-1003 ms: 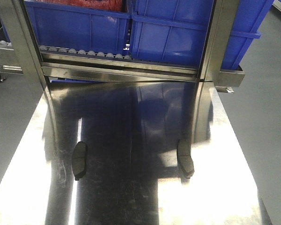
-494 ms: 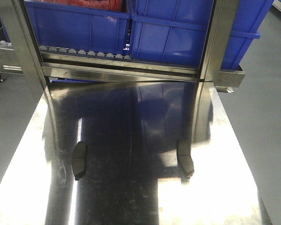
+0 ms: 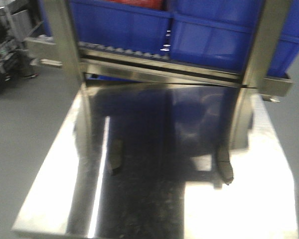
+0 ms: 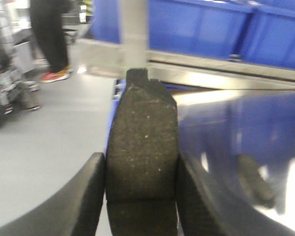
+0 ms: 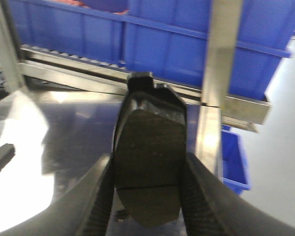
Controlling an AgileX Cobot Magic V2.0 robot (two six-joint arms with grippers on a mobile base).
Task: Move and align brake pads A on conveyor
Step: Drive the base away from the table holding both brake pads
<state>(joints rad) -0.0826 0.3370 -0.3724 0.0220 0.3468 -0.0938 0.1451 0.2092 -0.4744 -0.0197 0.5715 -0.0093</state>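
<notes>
- The left gripper (image 4: 141, 201) is clamped across the width of the first brake pad (image 4: 141, 142). Its long axis points straight ahead, and it sits about over the left edge of the steel table (image 3: 60, 164).
- The right gripper (image 5: 148, 201) grips the second brake pad (image 5: 148, 147) the same way, above the table toward its right edge.
- Two more lie on the table, long axes running near edge to far edge. The left table pad (image 3: 115, 157) is left of the middle, and the right table pad (image 3: 224, 167) is nearer the right edge.
- I cannot tell from these views where the conveyor is or which way it lies. With both hands full, I'd say the carry comes first.
</notes>
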